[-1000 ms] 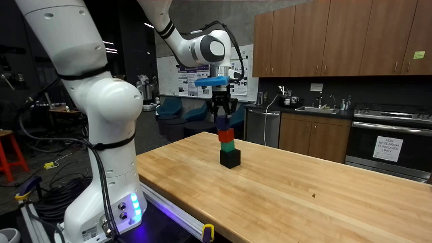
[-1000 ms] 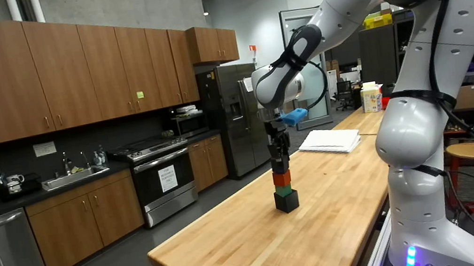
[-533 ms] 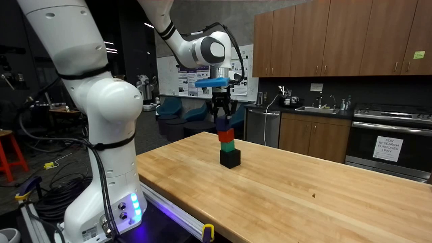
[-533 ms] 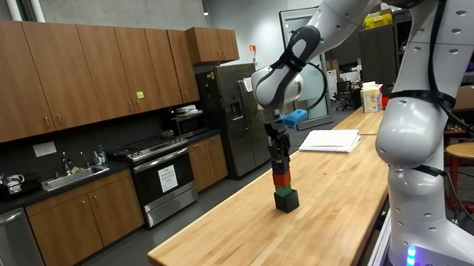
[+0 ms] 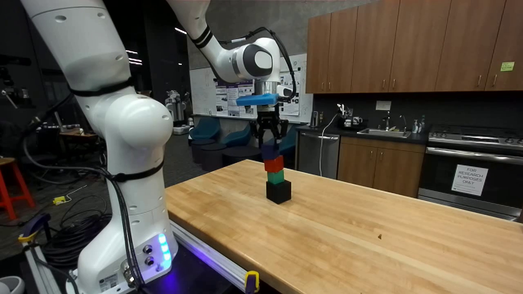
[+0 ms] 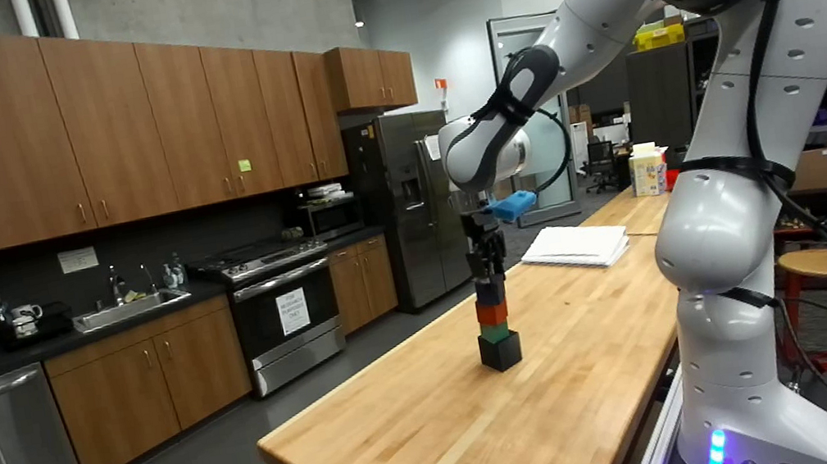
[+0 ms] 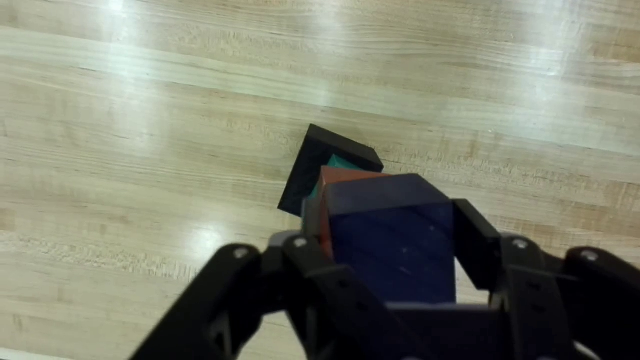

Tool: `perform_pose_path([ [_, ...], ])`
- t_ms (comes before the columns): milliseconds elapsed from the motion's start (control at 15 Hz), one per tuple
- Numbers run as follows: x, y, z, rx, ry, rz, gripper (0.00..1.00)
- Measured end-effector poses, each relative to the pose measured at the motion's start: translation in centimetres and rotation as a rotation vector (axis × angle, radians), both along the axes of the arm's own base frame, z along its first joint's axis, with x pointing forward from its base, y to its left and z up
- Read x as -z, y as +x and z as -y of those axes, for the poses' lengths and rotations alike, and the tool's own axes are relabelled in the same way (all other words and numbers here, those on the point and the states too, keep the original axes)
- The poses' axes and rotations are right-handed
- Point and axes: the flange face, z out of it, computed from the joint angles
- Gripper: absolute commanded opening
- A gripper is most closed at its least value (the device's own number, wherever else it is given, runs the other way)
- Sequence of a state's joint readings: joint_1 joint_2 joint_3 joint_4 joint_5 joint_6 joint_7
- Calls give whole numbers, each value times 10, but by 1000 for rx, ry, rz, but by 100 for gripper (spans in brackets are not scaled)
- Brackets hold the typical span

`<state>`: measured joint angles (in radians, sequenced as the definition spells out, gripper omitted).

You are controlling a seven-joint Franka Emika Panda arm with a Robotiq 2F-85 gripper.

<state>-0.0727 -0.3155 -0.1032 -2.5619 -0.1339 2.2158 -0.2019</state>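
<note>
A tower of blocks stands on the wooden table in both exterior views. At its base is a black block (image 5: 278, 192), then a green block (image 5: 276, 177), a red block (image 5: 273, 164) and a dark blue block (image 5: 269, 152) on top. My gripper (image 7: 386, 217) points down around the blue block (image 7: 395, 250). In the wrist view a gap with the red block (image 7: 345, 174) showing separates the left finger from the blue block. The right finger (image 7: 475, 240) lies close along the other side; whether it touches is unclear. The blue block sits slightly turned and offset on the red one.
The tower rests on a long wooden table (image 5: 347, 228). A stack of white paper (image 6: 577, 243) lies farther along it, and a carton (image 6: 648, 170) stands beyond. A small dark speck (image 5: 380, 236) is on the tabletop. Kitchen counters and a stove (image 6: 285, 310) stand behind.
The arm has sunk very slightly, then stayed still. The fingers have spread a little from the blue block, and more of its face shows. The tower has not moved.
</note>
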Motion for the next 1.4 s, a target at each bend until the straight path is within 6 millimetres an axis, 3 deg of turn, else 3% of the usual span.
perform_pose_path([
  [533, -4, 2, 3, 9, -1, 14, 100],
  [1400, -29, 14, 5, 10, -10, 65, 100],
])
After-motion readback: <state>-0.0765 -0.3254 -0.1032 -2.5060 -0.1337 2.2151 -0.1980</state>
